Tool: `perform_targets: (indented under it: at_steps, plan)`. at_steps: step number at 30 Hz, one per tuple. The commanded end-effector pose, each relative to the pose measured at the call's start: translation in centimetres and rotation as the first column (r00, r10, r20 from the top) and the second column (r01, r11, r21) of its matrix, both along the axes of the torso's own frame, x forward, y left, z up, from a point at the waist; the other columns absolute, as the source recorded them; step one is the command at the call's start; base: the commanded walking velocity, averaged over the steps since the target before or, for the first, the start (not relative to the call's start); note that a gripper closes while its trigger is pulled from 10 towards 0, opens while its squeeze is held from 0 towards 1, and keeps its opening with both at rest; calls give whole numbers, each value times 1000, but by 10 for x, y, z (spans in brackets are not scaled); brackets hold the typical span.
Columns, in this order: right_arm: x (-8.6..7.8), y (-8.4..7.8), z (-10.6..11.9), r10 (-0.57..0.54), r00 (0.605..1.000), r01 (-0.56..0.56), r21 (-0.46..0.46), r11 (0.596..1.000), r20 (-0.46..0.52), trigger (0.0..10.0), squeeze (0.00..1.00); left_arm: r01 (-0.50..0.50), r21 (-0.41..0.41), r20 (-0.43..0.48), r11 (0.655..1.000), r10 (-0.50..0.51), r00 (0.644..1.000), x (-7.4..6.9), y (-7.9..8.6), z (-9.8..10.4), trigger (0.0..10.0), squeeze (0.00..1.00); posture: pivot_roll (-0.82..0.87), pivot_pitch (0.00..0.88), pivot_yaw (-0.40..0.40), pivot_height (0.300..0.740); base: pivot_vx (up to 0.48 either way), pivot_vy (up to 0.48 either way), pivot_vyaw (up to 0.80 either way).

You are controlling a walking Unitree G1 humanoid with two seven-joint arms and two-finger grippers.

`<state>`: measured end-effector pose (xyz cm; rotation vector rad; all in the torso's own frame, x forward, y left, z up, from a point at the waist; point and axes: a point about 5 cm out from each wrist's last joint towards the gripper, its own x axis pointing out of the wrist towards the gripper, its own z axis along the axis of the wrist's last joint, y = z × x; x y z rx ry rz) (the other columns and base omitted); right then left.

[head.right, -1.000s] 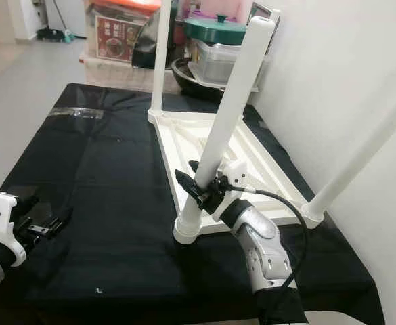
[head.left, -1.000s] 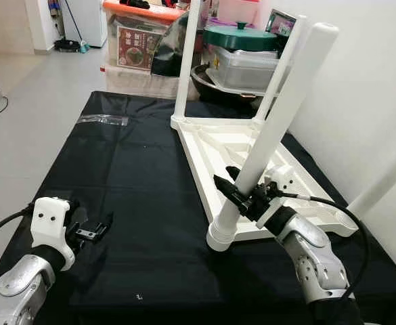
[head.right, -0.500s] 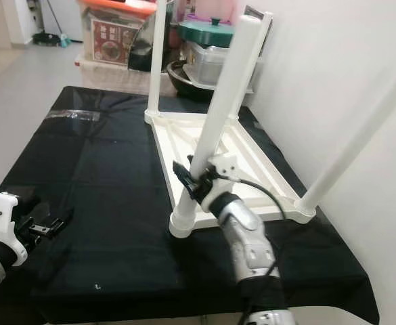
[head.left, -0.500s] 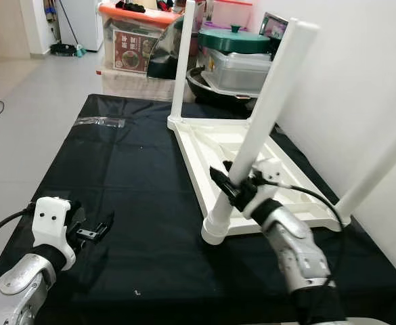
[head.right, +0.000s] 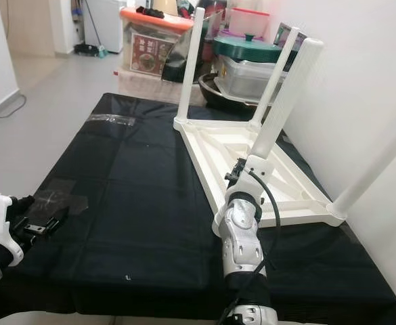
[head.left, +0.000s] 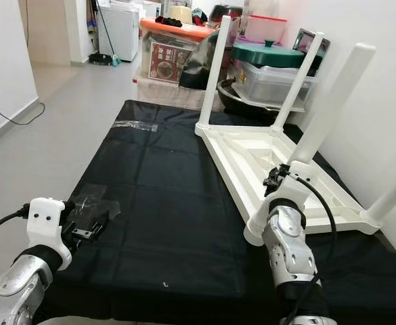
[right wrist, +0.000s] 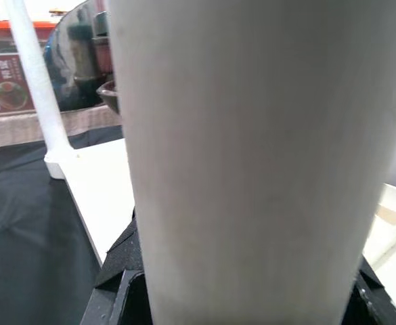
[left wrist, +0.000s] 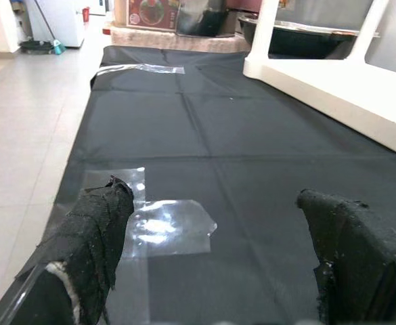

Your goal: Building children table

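While the left gripper (left wrist: 211, 264) hovers wide apart, the right gripper (head.left: 279, 180) clamps a table leg (head.left: 323, 118) (white) — upturned table (head.left: 265, 159).

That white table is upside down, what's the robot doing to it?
The robot is putting together a small white table that lies upside down on a black cloth. Its right gripper has its jaws closed around the nearest leg, which stands tilted in its corner socket. Three other legs already stick up. The left gripper waits with jaws open over the cloth's near corner, beside a clear plastic scrap.
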<state>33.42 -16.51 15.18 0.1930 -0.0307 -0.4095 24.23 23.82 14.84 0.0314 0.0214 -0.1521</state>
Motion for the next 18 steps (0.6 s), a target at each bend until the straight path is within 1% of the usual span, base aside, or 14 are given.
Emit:
perform_targets:
  at_steps: [1,2,3,4,5,7,8,9,11,13,14,15,17,18]
  plan:
    - [-7,-13,-28,-66,991,72,47,996,-120,0,0,13,-1,-1,1000,-13,1000,3,-3,-2,10000,0,138,0,-135,740,0,0,0]
    - [-6,-9,-27,-44,992,52,60,997,-121,0,0,15,-3,-1,1000,-15,1000,4,-4,-3,10000,0,135,0,-134,740,0,0,0]
    - [-4,-4,-24,-9,994,18,71,997,-113,3608,0,16,-5,-2,1000,-16,1000,4,-5,-3,10000,0,131,0,-132,740,0,0,0]
    - [-3,-1,-21,15,994,-7,78,997,-107,3608,0,17,-6,-2,1000,-17,1000,5,-5,-4,10000,0,131,0,-132,740,0,0,0]
    - [-3,2,-19,25,993,-17,78,997,-114,10000,0,19,-7,-3,1000,-19,1000,5,-5,-4,10000,0,127,0,-130,740,0,0,0]
    - [-4,3,-18,27,992,-18,75,997,-120,10000,0,19,-7,-3,1000,-19,1000,6,-5,-4,10000,0,127,0,-130,740,0,0,0]
    - [-4,6,-15,55,993,-46,83,995,-102,10000,0,21,-7,-3,1000,-21,1000,6,-6,-4,10000,0,123,0,-128,740,0,0,0]
    - [-4,7,-12,75,994,-68,92,993,-79,10000,1000,24,-7,-2,1000,-24,1000,6,-6,-4,10000,0,121,0,-127,740,0,0,0]
    - [-5,7,-6,91,995,-86,97,992,-46,10000,1000,27,-7,-3,1000,-27,1000,7,-6,-4,10000,0,118,0,-123,740,0,0,0]
    - [-5,7,-6,91,995,-86,97,992,-46,10000,1000,27,-7,-3,1000,-27,1000,7,-6,-4,10000,0,118,0,-123,740,0,0,0]
    - [-7,6,6,111,994,-112,93,989,13,10000,1000,31,-5,-3,1000,-31,1000,8,-7,-4,10000,0,116,0,-123,740,0,0,0]
    - [-7,6,6,111,994,-112,93,989,13,10000,1000,31,-5,-3,1000,-31,1000,8,-7,-4,10000,0,116,0,-123,740,0,0,0]
    - [-7,-1,28,153,983,-161,74,984,104,10000,1000,31,0,-3,1000,-31,1000,8,-5,-3,10000,0,111,0,-118,740,0,0,0]
    - [-7,-1,28,153,983,-161,74,984,104,10000,1000,31,0,-3,1000,-31,1000,8,-5,-3,10000,0,111,0,-118,740,0,0,0]
